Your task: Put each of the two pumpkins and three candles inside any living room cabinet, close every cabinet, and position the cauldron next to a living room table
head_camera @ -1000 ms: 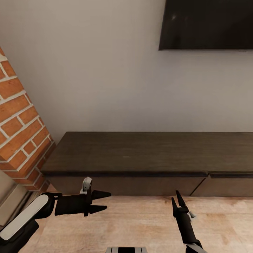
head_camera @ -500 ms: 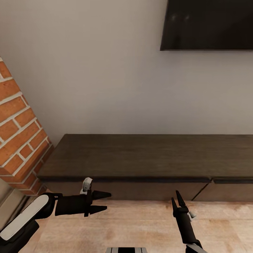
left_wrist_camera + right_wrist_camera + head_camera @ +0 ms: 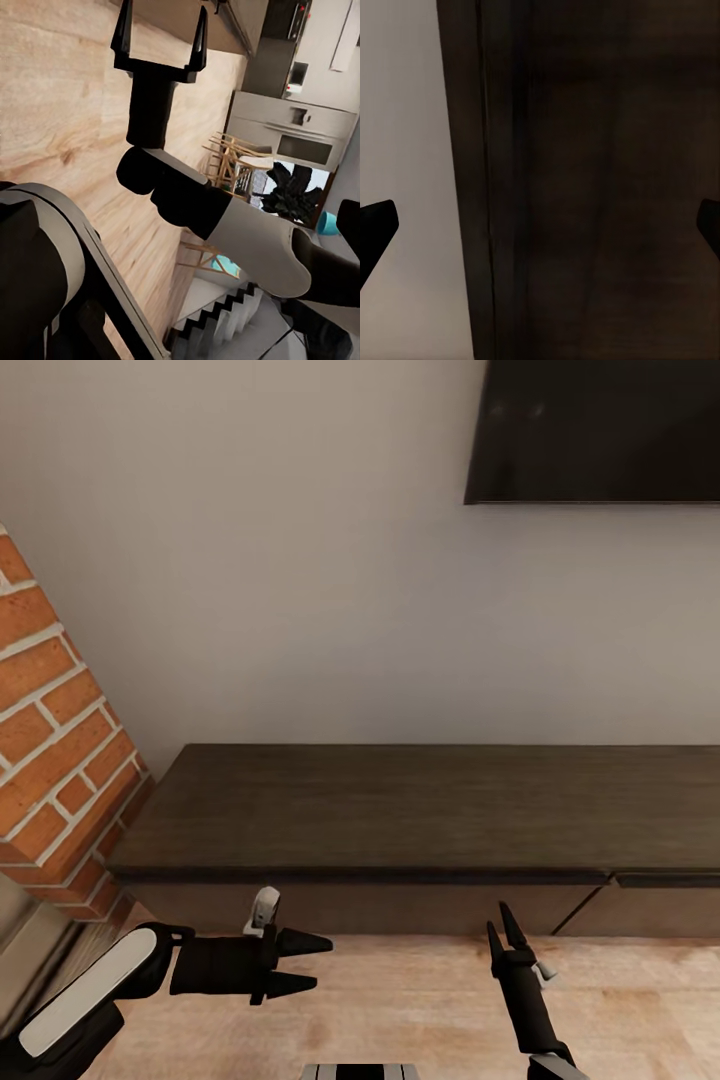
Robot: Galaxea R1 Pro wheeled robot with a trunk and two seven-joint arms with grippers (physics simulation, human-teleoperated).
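The cabinet [image 3: 400,810] is a long, low, dark brown unit against the pale wall, and its flat fronts [image 3: 380,905] look shut. My left gripper [image 3: 312,963] hovers open and empty over the floor just before the cabinet's left part, its fingers pointing right. My right gripper [image 3: 503,932] points at the cabinet front near the seam between two fronts. It is open and empty, with dark wood between its fingertips [image 3: 378,225]. The left wrist view catches that right gripper [image 3: 160,34] with its fingers spread. The pumpkins, candles and cauldron are out of view.
A red brick column [image 3: 50,740] stands at the left, touching the cabinet's end. A dark TV [image 3: 600,430] hangs on the wall above. Pale wood floor [image 3: 400,1000] lies under both arms. A kitchen oven [image 3: 292,139] and wooden chairs [image 3: 229,161] are far behind.
The whole view has shifted a little, so the camera moved. My left gripper has moved slightly right and down in the picture. The right gripper holds its place.
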